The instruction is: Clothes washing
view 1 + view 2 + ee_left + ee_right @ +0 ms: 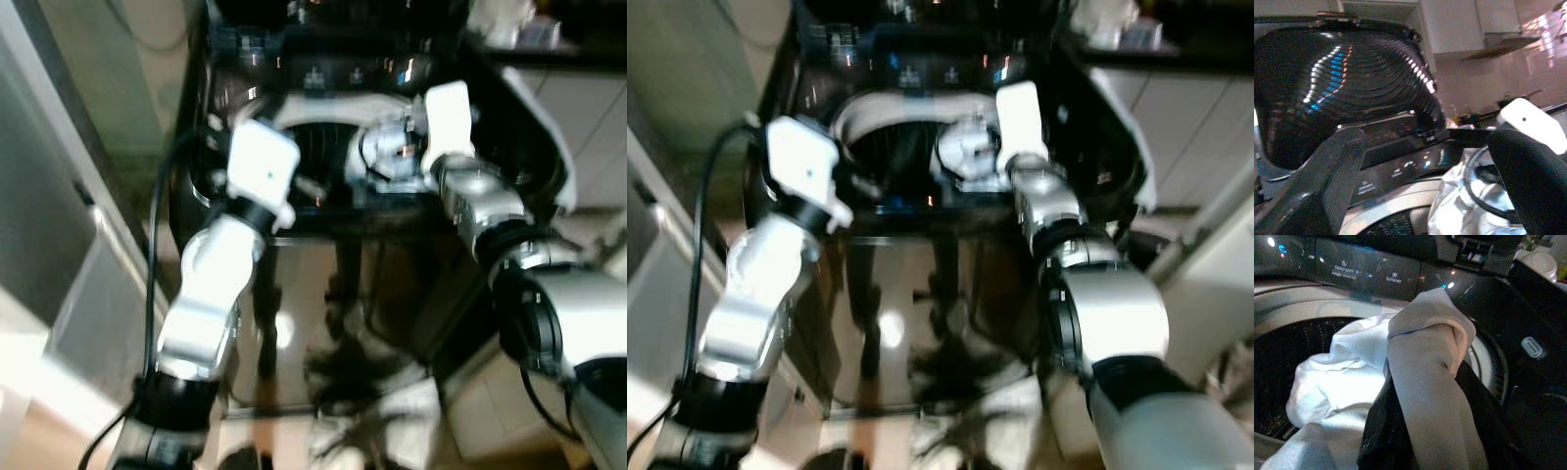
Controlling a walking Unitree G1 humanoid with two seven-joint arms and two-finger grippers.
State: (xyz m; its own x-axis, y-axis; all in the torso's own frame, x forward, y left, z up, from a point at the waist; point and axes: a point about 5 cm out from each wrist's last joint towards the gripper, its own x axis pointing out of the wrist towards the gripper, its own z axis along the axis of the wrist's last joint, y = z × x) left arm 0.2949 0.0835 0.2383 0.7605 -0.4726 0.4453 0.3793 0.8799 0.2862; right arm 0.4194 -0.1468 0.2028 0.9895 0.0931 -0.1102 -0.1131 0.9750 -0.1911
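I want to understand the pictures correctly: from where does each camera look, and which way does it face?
Left and right eye views: from the head, down at the open washing machine; both silver arms show.
Left wrist view: along the open left hand toward the raised lid.
Right wrist view: along the right hand, gripping a white cloth over the drum.
All views share the machine.

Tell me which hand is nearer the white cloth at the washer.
Right. The right hand grips the white cloth over the washer drum; the left hand hovers beside it, open.
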